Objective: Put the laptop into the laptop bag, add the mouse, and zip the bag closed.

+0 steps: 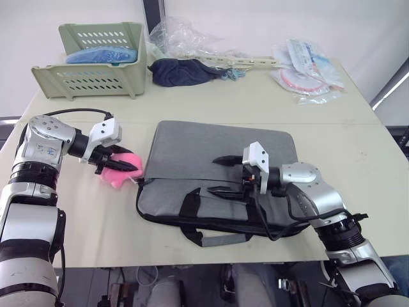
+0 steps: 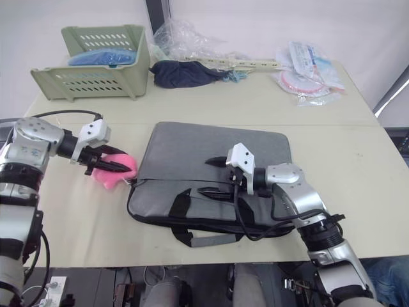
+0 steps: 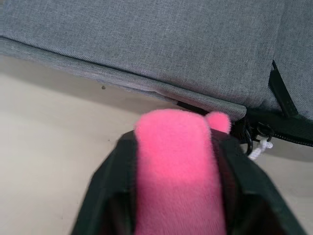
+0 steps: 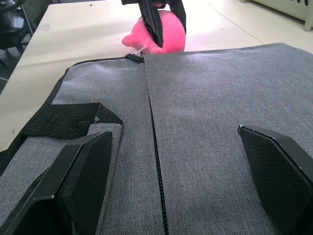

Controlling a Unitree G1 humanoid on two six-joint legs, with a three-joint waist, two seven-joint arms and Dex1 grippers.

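Note:
The grey laptop bag (image 1: pixel 211 157) lies flat in the middle of the table, black handles (image 1: pixel 192 214) toward the front edge. My left gripper (image 1: pixel 126 165) is at the bag's left end, shut on a fluffy pink plush charm (image 3: pixel 175 161) that hangs by a white cord beside the zipper pull (image 3: pixel 252 134). My right gripper (image 1: pixel 212 174) is open, its two black fingers spread over the bag's top face near the dark zipper line (image 4: pixel 155 147), with nothing between them. The laptop and the mouse are out of view.
A green plastic basket (image 1: pixel 96 80) with something blue in it stands at the back left. A dark navy cloth bundle (image 1: pixel 182 71), crumpled clear plastic (image 1: pixel 185 35) and packaged items (image 1: pixel 307 70) line the back edge. Bare tabletop (image 1: pixel 358 160) lies right of the bag.

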